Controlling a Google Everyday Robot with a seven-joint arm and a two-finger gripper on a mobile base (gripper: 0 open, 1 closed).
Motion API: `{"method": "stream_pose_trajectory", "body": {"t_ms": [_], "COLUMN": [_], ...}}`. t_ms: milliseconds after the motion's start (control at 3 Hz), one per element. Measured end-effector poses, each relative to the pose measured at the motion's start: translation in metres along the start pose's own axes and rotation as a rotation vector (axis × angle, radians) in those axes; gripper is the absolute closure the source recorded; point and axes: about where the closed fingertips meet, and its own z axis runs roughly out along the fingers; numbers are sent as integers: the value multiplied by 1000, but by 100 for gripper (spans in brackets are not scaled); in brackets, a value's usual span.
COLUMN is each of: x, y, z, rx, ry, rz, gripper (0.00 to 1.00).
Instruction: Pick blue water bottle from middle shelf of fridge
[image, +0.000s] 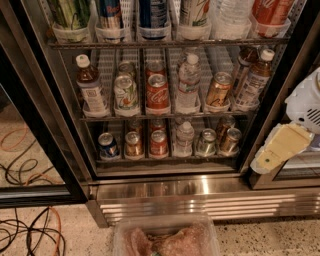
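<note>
The fridge (200, 192) stands open in front of me. Its middle shelf (165, 116) holds two slim bottles with white caps, dark brown liquid and pale labels. One stands upright at the far left. A similar bottle (254, 80) leans at the far right. My gripper (280, 147), pale yellow under a white arm housing (306, 102), hangs at the right edge. It is in front of the right door frame, below and right of the right-hand bottle, touching nothing.
Between the bottles stand a green-white can (126, 92), a red can (157, 92), a clear water bottle (189, 84) and a gold can (218, 90). Cans fill the lower shelf (165, 159). Cables (30, 235) lie on the floor left. A plastic tub (165, 239) sits below.
</note>
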Motion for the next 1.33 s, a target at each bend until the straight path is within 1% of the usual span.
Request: {"method": "stream_pose_trajectory", "body": {"t_ms": [333,667,1000,1333], "x": [0,2,10,12], "y": [0,3,-7,-18], "z": [0,19,52,70], "rx": [0,-1,15,28], "ry": [0,-48,-112,-141], "rz": [0,114,339,501], "gripper": [0,0,0,0]}}
